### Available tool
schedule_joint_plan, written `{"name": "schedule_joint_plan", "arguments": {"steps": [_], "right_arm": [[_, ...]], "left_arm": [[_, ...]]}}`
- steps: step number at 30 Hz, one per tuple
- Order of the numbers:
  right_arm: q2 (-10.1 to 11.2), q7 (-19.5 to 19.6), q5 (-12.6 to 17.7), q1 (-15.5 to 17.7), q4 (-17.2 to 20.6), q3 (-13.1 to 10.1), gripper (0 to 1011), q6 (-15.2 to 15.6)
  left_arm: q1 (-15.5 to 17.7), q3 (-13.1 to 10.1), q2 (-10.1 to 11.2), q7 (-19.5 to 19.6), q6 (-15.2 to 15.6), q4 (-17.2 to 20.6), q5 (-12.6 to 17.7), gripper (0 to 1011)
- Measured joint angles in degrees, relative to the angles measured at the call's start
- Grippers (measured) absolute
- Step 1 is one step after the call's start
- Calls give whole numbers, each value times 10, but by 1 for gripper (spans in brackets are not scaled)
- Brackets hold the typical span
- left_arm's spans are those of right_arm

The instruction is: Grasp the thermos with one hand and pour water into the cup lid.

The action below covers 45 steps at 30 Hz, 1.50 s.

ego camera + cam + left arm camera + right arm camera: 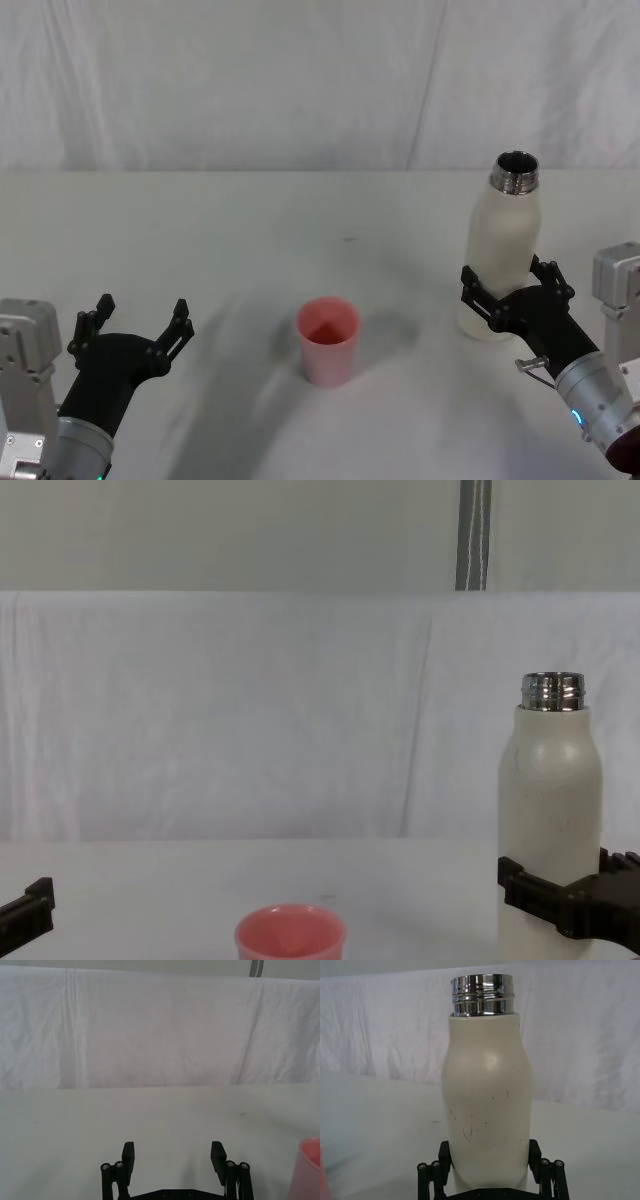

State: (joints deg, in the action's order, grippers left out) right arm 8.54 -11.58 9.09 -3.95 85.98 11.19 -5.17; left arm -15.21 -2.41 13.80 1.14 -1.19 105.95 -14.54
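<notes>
Over on the right, the thermos (pixel 504 255) is standing upright on the white surface (pixel 250 230), its steel neck uncapped. The right hand (pixel 514 289) is reaching around its lower body, with the black fingers (pixel 443 1156) sitting on either side and pressing against its cream wall. Near the middle of the surface, well apart from the thermos, the pink cup lid (pixel 327 341) is sitting with its mouth facing up. The left hand (pixel 140 321) is hovering low on the left, its fingers (pixel 128 1156) spread wide apart and gripping nothing.
</notes>
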Motion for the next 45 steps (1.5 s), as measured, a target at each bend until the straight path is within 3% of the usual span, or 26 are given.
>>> {"name": "schedule_joint_plan", "arguments": {"steps": [45], "right_arm": [[-8, -2, -1, -15, -26, 3, 950, -9]], "left_arm": [[0, 0, 0, 0, 0, 0, 0, 1001]]}}
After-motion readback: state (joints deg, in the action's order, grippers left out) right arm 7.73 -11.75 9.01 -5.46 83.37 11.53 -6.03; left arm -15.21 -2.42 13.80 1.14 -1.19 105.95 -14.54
